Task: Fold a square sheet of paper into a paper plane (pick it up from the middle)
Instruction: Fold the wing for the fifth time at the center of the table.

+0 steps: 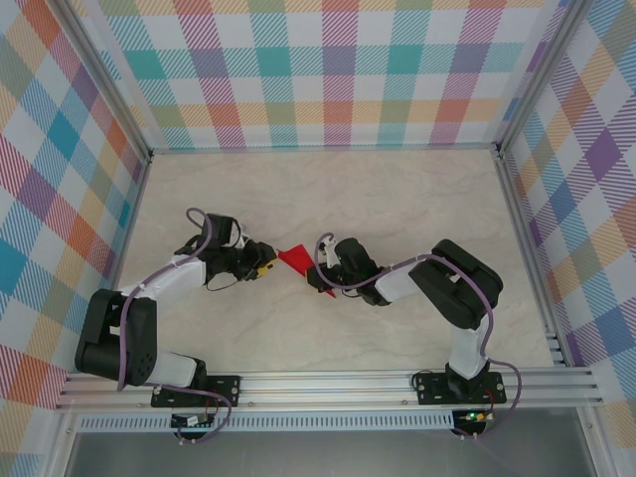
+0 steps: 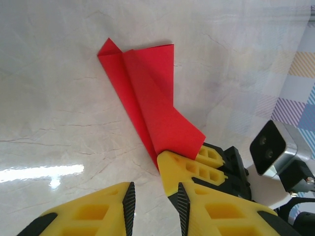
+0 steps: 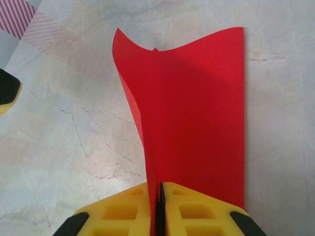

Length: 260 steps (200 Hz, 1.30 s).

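The right hand [image 3: 158, 199] pinches the part-folded paper plane [image 3: 197, 113] at its crease. The left hand [image 2: 155, 206] hovers beside, parted and empty; folding a wing down likely comes next.

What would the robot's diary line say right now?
right gripper: shut on red paper | left gripper: open, empty | fold: partly done
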Motion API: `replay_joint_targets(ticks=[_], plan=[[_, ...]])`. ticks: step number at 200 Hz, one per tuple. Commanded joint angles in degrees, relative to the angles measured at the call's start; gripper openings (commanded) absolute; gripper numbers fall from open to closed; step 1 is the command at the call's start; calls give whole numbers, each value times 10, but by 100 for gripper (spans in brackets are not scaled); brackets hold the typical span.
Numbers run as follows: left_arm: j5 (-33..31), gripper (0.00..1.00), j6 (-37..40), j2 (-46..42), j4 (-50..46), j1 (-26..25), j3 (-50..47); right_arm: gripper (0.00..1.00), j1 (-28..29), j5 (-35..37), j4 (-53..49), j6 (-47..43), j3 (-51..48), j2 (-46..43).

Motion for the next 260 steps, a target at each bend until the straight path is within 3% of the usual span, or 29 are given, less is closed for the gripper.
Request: replay_joint_targets(ticks=[1, 134, 260], plan=[[15, 31, 7, 13, 29, -13, -8, 13, -6, -34, -27, 33, 20, 10], [13, 24, 7, 91, 117, -60, 4, 10, -41, -110, -80, 133, 50, 45], [31, 18, 6, 165, 178, -75, 32, 10, -55, -143, -122, 145, 68, 68]])
